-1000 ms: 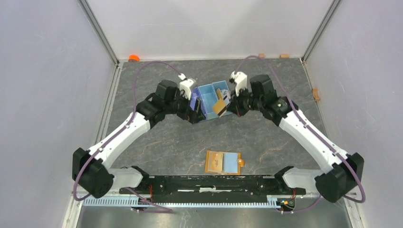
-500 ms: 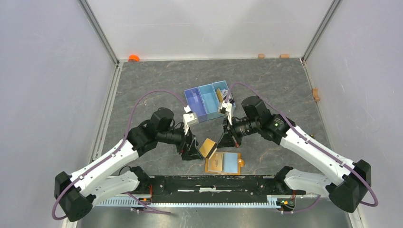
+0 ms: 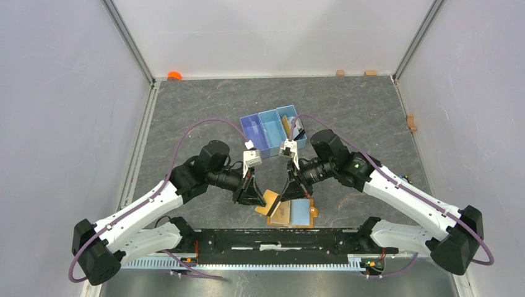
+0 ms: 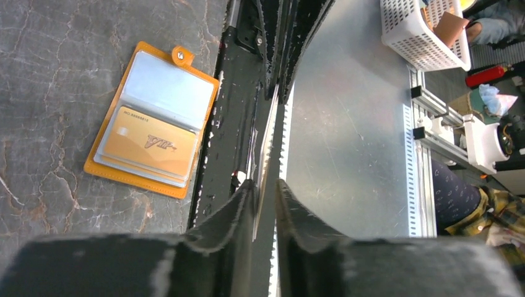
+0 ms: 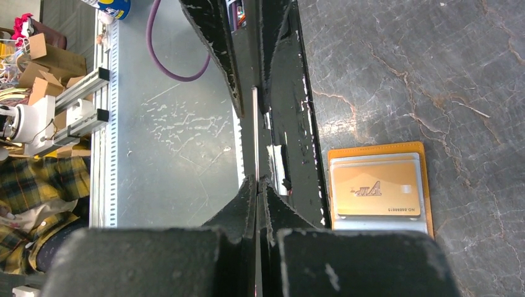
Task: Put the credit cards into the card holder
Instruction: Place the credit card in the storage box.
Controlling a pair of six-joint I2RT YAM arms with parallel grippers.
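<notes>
Right fingers [image 5: 242,209] pinch gold card [image 3: 270,202]; left fingers [image 4: 236,210] narrow around it, contact unclear.

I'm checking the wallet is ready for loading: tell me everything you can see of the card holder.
The card holder lies open and flat on the grey table by the arm bases: orange-tan leather-look cover, clasp tab at one edge, clear sleeves. One sleeve holds a gold card; the other looks empty.

A robotics laboratory is indicated. Beyond the left gripper [image 4: 265,185], a slotted aluminium rail [image 4: 413,142], a white perforated basket [image 4: 421,31] and a seated person in plaid [image 4: 495,210] are seen. Beside the right gripper [image 5: 257,182], cardboard boxes [image 5: 49,62] and a purple cable [image 5: 170,69] are found. White enclosure panels [image 3: 56,93] are set around both.
</notes>
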